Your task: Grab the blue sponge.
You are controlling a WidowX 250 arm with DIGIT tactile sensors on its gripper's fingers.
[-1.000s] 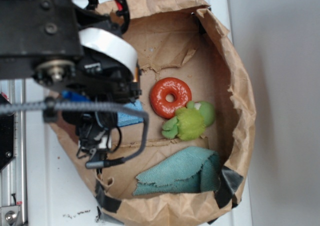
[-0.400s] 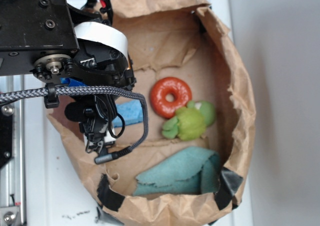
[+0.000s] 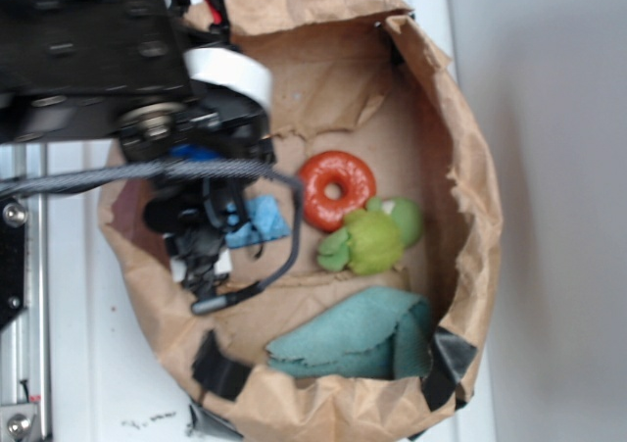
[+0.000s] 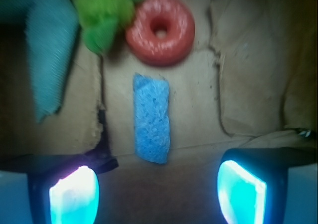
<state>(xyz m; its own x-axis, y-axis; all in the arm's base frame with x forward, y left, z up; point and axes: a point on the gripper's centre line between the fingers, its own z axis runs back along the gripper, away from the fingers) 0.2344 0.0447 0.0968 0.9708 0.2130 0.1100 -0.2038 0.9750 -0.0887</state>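
Sponge (image 4: 151,118) not yet grabbed; my gripper (image 4: 158,186) is spread wide and empty above it.

Between my two fingers (image 4: 74,194), a little farther out, the blue sponge lies flat on the brown paper bag (image 4: 248,85), lengthwise to me. Just beyond its far end sits the orange ring (image 4: 160,30), with the green toy (image 4: 104,15) and teal cloth (image 4: 47,50) to the left. I judge the approach nearly done; descending and closing remain.
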